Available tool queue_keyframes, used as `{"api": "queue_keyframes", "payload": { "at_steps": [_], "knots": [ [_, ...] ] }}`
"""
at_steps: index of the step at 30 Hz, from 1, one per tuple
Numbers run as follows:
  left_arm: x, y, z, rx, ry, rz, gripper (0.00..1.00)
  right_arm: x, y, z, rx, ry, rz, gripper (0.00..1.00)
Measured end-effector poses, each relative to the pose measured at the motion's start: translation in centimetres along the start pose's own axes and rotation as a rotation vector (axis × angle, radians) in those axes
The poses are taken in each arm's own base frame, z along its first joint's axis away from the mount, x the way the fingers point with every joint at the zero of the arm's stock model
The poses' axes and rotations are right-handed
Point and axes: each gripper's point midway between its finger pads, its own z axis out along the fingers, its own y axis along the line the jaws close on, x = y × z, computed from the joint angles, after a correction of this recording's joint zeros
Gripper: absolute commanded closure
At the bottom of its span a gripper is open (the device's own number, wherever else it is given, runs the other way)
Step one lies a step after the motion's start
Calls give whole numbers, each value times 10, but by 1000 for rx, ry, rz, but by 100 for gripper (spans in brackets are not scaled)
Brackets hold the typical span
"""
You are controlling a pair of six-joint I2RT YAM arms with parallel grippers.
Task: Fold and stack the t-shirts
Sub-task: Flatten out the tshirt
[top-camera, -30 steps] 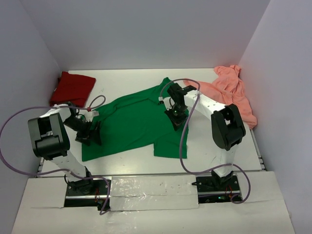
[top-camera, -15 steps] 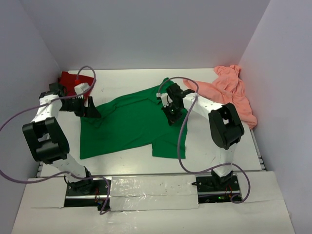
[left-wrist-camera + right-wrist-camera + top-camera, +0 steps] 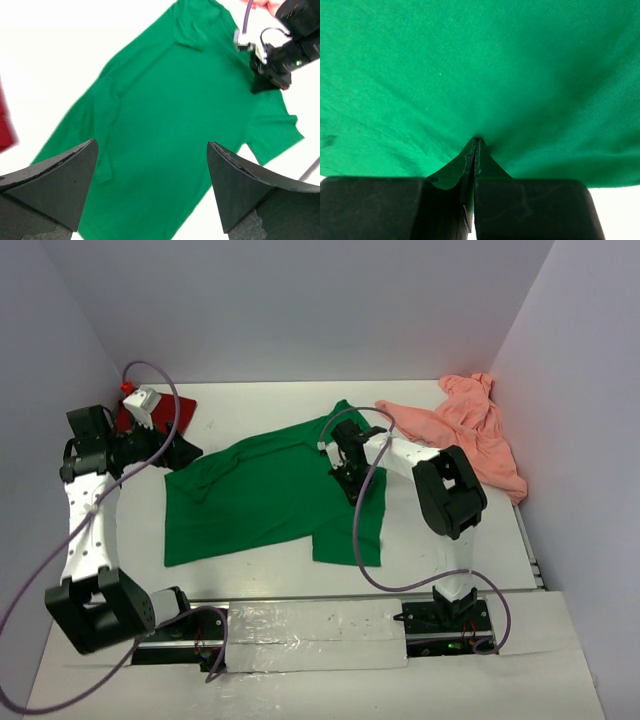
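At the right gripper (image 3: 475, 142): clamps tight on a pinch of the green t-shirt (image 3: 470, 65), with no gap between the fingers (image 3: 520, 205) and a small peak of cloth drawn up into them. Sits low on the cloth, on the right-hand part of the shirt, between its far tip and the flap that points toward the arm bases.

At the left gripper (image 3: 151, 144): spreads wide, with nothing between the fingers (image 3: 60, 185). Hangs raised above the table (image 3: 260, 400), over the far-left end of the green shirt, and looks down across nearly the whole of it. In the top view, stands just in front of the dark red t-shirt (image 3: 126, 420).

As for the green shirt itself: lies opened out across the middle of the table, slanting from near left to far right. Shows a soft ridge of folds along its left part and otherwise looks mostly flat.

As for the dark red shirt: rests in the far-left corner against the wall, partly hidden behind the left arm. Cannot tell whether folded or bunched.

As for the salmon-pink t-shirt (image 3: 470, 430): lies crumpled along the far-right wall, with one end reaching toward the far tip of the green shirt. Comes near it; cannot tell whether touching.
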Motion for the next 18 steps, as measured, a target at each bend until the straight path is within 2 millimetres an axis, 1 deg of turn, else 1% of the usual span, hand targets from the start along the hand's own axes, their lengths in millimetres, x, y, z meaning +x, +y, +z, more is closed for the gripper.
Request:
{"api": "queue_keyframes", "payload": {
  "at_steps": [2,5,8,11,13,15,16,17,18],
  "knots": [
    [-8,-7,-10,-33,-36,38,1,4,-2,-1,25,21,-5,100],
    [-19,-13,-21,-75,-73,79,1,18,-12,-4,87,78,-8,100],
    [-19,-11,-24,-101,-70,80,1,36,-20,-9,133,146,-12,100],
    [-11,-5,-22,-121,-43,58,1,62,-26,-14,172,226,-25,100],
    [-4,-3,-21,-125,-25,46,1,82,-29,-18,188,296,-33,100],
    [5,-2,-20,-123,-3,39,1,97,-31,-21,197,348,-36,100],
    [10,-2,-19,-120,11,32,1,101,-31,-23,197,364,-39,100],
    [15,-1,-17,-116,25,26,1,103,-31,-23,193,370,-40,98],
    [21,0,-16,-108,45,21,1,102,-31,-24,190,368,-44,91]
  ]
}}
